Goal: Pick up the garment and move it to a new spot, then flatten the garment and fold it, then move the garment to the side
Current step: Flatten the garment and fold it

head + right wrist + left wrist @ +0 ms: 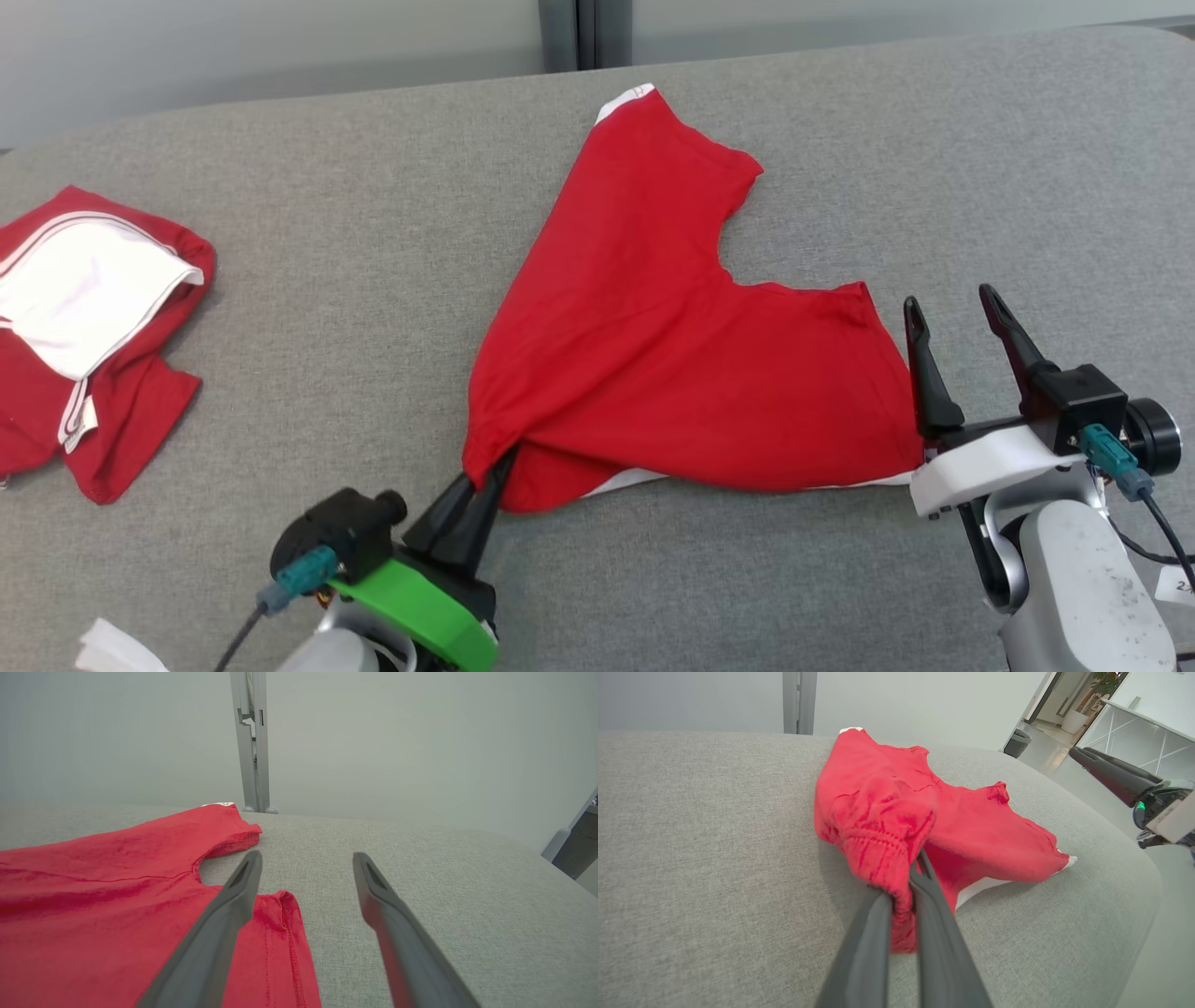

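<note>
Now I am pinching a bunched corner of the red garment (672, 355) in my left pincer (497, 465), its fingers pressed together on a thick gather of cloth close to the near side of the grey padded surface (373, 299). My right pincer (950, 299) is standing wide and empty just beside the garment's opposite hem. In the right wrist view one finger is showing over the cloth's corner and the other over bare padding, and neither is touching. The garment is lying across the middle of the surface, mostly spread but creasing toward my left grip, with white trim peeking from under its near edge. I am judging the main risk to be that gather: it looks like several layers, so lifting may raise a fold, not a single edge. Pulling from this one corner alone would likely drag the cloth into a tighter bunch. Closing my right pincer where it stands could miss the hem or nip the padding, since only one finger is lining up with the cloth. A second red and white garment (84, 317) is lying well apart on my left, so a wide sweep that way would be risking a tangle. Open padding is stretching beyond the garment toward the far edge below the pale wall (420, 742). On my right the surface is rounding off and dropping away, so I am counting the far middle as the safest room.
</note>
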